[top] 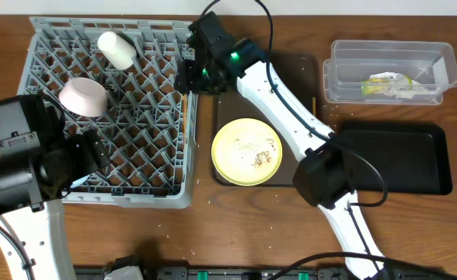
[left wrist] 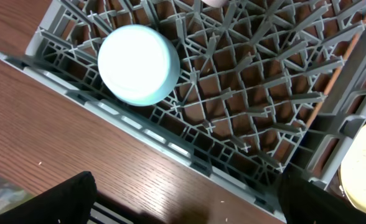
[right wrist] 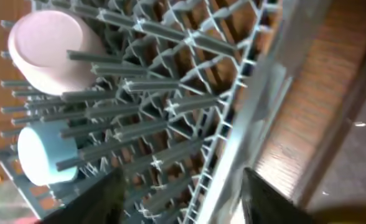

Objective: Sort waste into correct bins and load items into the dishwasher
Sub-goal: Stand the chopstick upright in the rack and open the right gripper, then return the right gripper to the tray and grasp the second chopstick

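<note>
The grey dishwasher rack (top: 147, 167) fills the left of the table. In it lie a white cup (top: 118, 48) and a white bowl (top: 83, 96). A light blue bowl (left wrist: 138, 64) stands upside down near the rack's front rim. My right gripper (top: 188, 74) hangs over the rack's right rim (right wrist: 251, 118), open, fingers apart with nothing held. My left gripper (left wrist: 186, 208) is wide open and empty above the rack's grid inside that front rim. The pale yellow plate (top: 247, 151) carries beige crumbs (top: 258, 154). A yellow-green wrapper (top: 388, 84) lies in the clear tub (top: 438, 58).
The plate rests on a dark brown serving tray (top: 302, 70) beside the rack. A shallow black tray (top: 395, 155) lies at the right, in front of the tub. A thin brown stick (left wrist: 348, 53) runs along the rack's right side. Small crumbs dot the wood.
</note>
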Robot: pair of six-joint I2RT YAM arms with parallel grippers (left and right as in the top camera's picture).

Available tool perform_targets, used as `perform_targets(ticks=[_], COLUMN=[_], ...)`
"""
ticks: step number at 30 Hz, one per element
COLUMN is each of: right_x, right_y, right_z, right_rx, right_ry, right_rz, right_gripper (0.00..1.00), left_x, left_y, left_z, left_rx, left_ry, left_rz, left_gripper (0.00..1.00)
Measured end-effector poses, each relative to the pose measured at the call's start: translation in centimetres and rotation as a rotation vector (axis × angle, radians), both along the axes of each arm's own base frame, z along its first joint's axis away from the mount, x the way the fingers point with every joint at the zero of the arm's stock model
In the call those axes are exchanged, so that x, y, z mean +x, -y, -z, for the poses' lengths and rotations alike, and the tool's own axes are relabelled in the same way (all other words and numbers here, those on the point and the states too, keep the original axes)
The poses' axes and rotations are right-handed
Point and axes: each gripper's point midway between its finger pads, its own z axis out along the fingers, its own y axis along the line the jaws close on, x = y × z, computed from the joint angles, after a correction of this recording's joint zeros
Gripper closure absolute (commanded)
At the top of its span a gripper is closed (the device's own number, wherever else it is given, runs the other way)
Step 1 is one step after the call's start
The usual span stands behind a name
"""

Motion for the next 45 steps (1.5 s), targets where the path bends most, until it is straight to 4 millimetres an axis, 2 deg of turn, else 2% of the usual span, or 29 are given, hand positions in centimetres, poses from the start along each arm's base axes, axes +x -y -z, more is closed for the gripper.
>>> perform_targets(ticks=[3,5,8,13,14,17,20,23,27,31,36,41,45], right_x=[0.3,0.7,2.0,2.7,2.7,2.5,1.3,-0.2,-1.8,-2.6,-2.7,-3.4,-3.7], right_y=[2.4,5.3,11.7,23.7,25.5,28.8,30.3,30.7,31.0,31.1,31.9,32.2,31.6], right_z=[0.1,-0.2,-1.5,-3.5,-3.5,-2.2,0.9,4.3,7.5,8.8,10.2,12.6,14.0], right_rx=[-0.05,-0.101,-0.198,-0.378,-0.407,-0.475,-0.537,-0.578,-0.605,-0.619,-0.662,-0.68,-0.647], right_ry=[-0.026,-0.045,-0.052,-0.093,-0.102,-0.15,-0.235,-0.309,-0.379,-0.409,-0.396,-0.395,-0.395], right_rz=[0.022,0.059,0.148,0.325,0.354,0.393,0.388,0.358,0.335,0.325,0.321,0.29,0.258], right_gripper=[0.32,0.32,0.37,0.57,0.58,0.58,0.61,0.66,0.68,0.65,0.62,0.66,0.67], left_x=[0.0,0.0,0.0,0.0,0.0,0.0,0.0,0.0,0.0,0.0,0.0,0.0,0.0], left_y=[0.0,0.0,0.0,0.0,0.0,0.0,0.0,0.0,0.0,0.0,0.0,0.0,0.0], left_z=[0.0,0.0,0.0,0.0,0.0,0.0,0.0,0.0,0.0,0.0,0.0,0.0,0.0], left_rx=[0.0,0.0,0.0,0.0,0.0,0.0,0.0,0.0,0.0,0.0,0.0,0.0,0.0], left_ry=[0.0,0.0,0.0,0.0,0.0,0.0,0.0,0.0,0.0,0.0,0.0,0.0,0.0], left_rz=[0.0,0.001,0.001,0.0,0.0,0.0,0.0,0.0,0.0,0.0,0.0,0.0,0.0], left_gripper=[0.06,0.06,0.06,0.06,0.06,0.06,0.06,0.06,0.06,0.06,0.06,0.06,0.06])
